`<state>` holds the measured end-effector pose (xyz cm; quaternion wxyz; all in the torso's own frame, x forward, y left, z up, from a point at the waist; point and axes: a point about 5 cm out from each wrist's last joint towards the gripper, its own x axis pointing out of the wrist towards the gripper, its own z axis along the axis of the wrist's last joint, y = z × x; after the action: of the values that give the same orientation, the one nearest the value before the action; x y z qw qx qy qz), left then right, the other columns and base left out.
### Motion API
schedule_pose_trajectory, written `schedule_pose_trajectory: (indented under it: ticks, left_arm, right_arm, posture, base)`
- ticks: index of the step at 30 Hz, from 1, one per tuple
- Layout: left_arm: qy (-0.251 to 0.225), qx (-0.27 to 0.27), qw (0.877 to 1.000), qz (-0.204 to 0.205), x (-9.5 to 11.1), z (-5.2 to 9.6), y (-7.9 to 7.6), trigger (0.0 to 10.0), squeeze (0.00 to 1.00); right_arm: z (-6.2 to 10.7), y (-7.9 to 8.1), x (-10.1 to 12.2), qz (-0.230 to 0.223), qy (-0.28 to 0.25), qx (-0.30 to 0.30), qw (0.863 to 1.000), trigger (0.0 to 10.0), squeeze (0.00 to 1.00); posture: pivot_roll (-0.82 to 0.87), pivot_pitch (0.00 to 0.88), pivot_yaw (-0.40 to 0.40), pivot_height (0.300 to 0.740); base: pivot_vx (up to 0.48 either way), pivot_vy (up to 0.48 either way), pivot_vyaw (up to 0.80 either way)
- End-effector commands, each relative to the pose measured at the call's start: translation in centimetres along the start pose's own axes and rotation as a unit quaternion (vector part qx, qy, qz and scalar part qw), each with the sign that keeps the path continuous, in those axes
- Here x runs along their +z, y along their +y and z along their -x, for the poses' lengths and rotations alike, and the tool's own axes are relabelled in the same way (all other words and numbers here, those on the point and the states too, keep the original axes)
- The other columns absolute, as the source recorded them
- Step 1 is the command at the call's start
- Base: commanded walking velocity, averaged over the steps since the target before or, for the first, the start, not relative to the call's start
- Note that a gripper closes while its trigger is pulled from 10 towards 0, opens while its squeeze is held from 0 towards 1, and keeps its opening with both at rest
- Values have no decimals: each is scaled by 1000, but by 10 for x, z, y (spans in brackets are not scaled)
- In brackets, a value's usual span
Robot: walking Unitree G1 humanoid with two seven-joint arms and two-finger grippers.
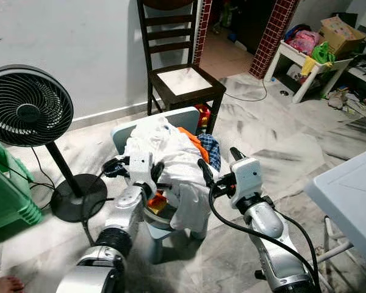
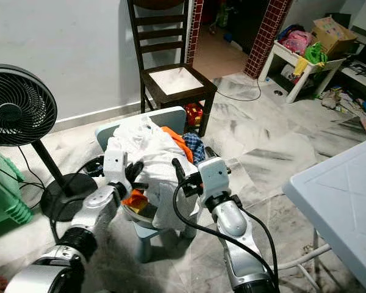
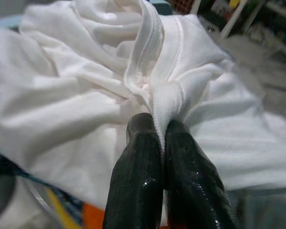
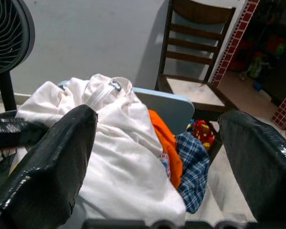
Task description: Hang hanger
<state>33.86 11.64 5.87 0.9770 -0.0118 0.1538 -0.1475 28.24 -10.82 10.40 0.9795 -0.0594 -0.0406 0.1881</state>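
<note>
On stool, left tool pinches white garment; hanger possibly buried.

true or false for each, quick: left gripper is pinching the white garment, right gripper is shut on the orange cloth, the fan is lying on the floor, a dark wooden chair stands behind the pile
1. The left gripper pinches the white garment. True.
2. The right gripper is shut on the orange cloth. False: its fingers are spread open and hold nothing.
3. The fan lies on the floor. False: it stands upright on its round base.
4. A dark wooden chair stands behind the pile. True.
</note>
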Motion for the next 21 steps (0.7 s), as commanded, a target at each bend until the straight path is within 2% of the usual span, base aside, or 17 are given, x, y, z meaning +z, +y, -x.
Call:
schedule_pose_trajectory:
  ticks: [1, 2, 4, 6, 10, 12, 13, 14, 16, 18, 19, 21]
  left_arm:
    - [10, -26, 999, -36, 3, 1, 0, 0, 0]
    - [18, -44, 997, -65, 6, 3, 5, 0, 0]
    - [26, -59, 994, -89, 7, 4, 7, 0, 0]
    - [41, -89, 983, -152, 9, 3, 8, 0, 0]
    - [47, -90, 972, -214, 12, 0, 8, 0, 0]
    - [44, -85, 968, -232, 15, -1, 7, 0, 0]
    - [34, -80, 963, -256, 20, -3, 5, 0, 0]
    - [31, -79, 961, -262, 21, -4, 4, 0, 0]
    - [-7, -56, 944, -325, 34, -8, -1, 0, 0]
    - [-18, -49, 941, -335, 38, -10, -3, 0, 0]
    - [-30, -51, 925, -375, 42, -11, -8, 0, 0]
    - [-37, -54, 918, -391, 45, -13, -13, 0, 0]
  right_arm:
    - [-1, -3, 2, 2, -5, -7, 1000, 10000, 0]
    - [-1, -3, 1, 1, -5, -8, 1000, 10000, 0]
    - [0, -3, 1, 1, -4, -8, 1000, 10000, 0]
    - [-1, -2, 0, 0, -4, -7, 1000, 10000, 0]
    - [-2, -2, 1, 1, -5, -7, 1000, 10000, 0]
    - [-2, -2, 1, 1, -5, -8, 1000, 10000, 0]
    - [-1, -3, 1, 2, -6, -10, 1000, 10000, 0]
    - [-1, -3, 1, 2, -6, -11, 1000, 10000, 0]
    - [0, -4, 1, 2, -6, -13, 1000, 10000, 0]
    - [1, -4, 1, 3, -6, -14, 1000, 10000, 0]
    - [1, -4, 1, 3, -6, -14, 1000, 10000, 0]
    - [1, -4, 1, 3, -6, -15, 1000, 10000, 0]
  posture:
    - [-17, 67, -88, 740]
    - [-17, 67, -88, 740]
    - [-17, 67, -88, 740]
    - [-13, 69, -88, 740]
    - [-22, 66, -86, 740]
    - [-22, 66, -86, 740]
    - [-27, 64, -86, 740]
    - [-27, 64, -86, 740]
    - [-38, 61, -86, 740]
    - [-38, 61, -86, 740]
    - [-41, 60, -86, 740]
    - [-42, 61, -86, 740]
  base:
    - [0, 0, 0]
    - [0, 0, 0]
    - [0, 0, 0]
    - [0, 0, 0]
    - [0, 0, 0]
    - [0, 0, 0]
    - [0, 0, 0]
    - [0, 0, 0]
    - [0, 0, 0]
    - [0, 0, 0]
    - [0, 0, 0]
    - [0, 0, 0]
